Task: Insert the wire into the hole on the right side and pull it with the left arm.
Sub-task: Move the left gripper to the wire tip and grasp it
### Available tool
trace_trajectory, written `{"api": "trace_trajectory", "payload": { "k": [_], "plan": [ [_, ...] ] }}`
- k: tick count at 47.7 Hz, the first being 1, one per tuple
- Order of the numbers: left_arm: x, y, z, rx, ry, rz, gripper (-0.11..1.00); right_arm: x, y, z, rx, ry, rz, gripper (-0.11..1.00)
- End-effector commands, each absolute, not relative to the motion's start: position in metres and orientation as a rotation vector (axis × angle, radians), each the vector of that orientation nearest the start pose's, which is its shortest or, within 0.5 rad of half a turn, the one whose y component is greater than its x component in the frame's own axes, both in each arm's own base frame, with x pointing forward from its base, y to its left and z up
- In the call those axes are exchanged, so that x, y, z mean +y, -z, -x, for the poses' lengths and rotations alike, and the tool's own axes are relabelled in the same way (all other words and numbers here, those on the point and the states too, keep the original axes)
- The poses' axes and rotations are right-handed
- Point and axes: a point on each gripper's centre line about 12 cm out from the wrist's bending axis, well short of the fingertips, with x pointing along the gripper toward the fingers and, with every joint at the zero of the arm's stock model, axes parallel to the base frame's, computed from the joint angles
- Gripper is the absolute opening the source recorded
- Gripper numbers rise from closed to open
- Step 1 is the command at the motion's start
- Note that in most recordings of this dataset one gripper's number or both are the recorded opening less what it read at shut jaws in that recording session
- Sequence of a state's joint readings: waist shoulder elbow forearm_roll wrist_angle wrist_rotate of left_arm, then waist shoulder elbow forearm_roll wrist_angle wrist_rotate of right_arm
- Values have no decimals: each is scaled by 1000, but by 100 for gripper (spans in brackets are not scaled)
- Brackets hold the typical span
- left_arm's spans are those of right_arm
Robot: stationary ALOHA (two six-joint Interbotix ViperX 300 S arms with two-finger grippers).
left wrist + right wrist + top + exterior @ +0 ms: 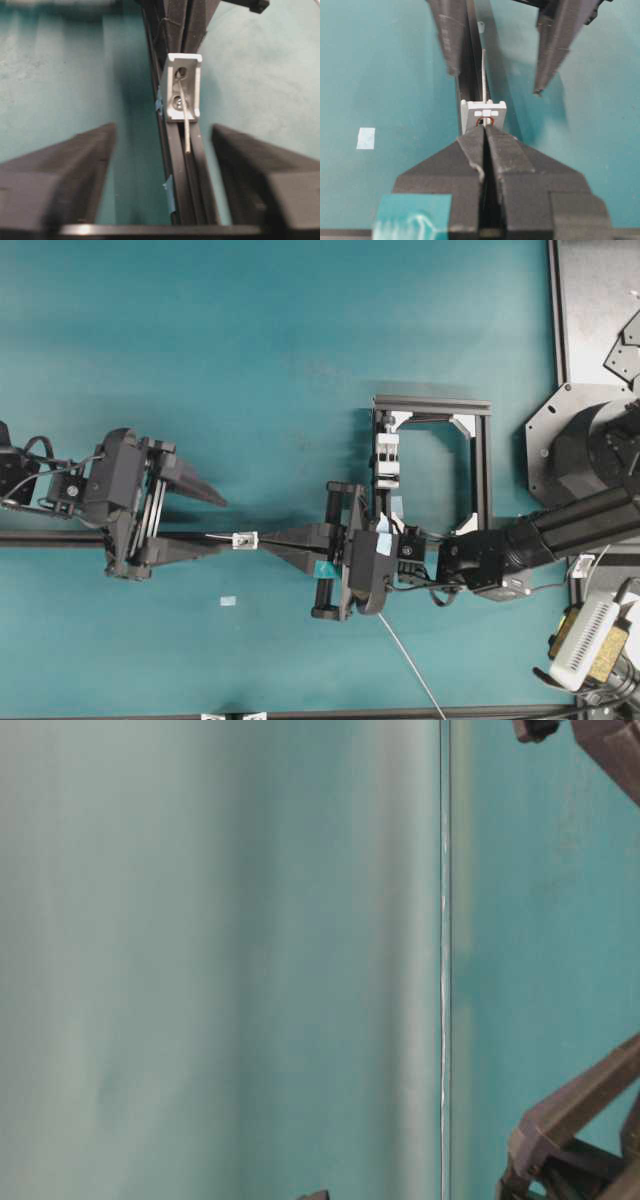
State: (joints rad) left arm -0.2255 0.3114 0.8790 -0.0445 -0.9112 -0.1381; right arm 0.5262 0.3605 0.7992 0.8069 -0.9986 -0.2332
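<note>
No legible text, labels, brands or numbers anywhere; tape patches and the white bracket [181, 89] carry no readable markings.

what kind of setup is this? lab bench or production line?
Looks like a robotics lab bench, not a line: a plain teal tabletop, two black arms meeting at a small white bracket on a black rail, and a bare aluminium-extrusion frame.
</note>
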Motion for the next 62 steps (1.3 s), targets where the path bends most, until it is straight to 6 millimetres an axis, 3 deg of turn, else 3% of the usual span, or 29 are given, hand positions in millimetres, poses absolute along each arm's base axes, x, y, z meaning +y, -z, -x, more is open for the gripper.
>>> {"api": "trace_trajectory", "payload": {
  "k": [1, 7, 11, 42, 48, 57, 62],
  "plan": [
    [-81, -101, -371, 241, 170, 140, 14, 125, -89, -361, 235, 162, -103, 1],
    [-81, -103, -371, 237, 170, 140, -5, 125, -89, -361, 233, 162, -103, 1],
    [-82, -104, -371, 234, 174, 140, -10, 125, -89, -361, 233, 162, -103, 1],
    [-84, -101, -370, 262, 175, 137, -11, 127, -89, -361, 251, 156, -114, 2],
    [-84, -103, -370, 259, 177, 138, -11, 129, -92, -361, 266, 143, -124, 27],
    [-83, -105, -369, 259, 175, 138, -11, 130, -99, -360, 264, 132, -122, 81],
    [-83, -106, -366, 268, 177, 136, -11, 130, -101, -360, 261, 128, -116, 85]
  ]
}}
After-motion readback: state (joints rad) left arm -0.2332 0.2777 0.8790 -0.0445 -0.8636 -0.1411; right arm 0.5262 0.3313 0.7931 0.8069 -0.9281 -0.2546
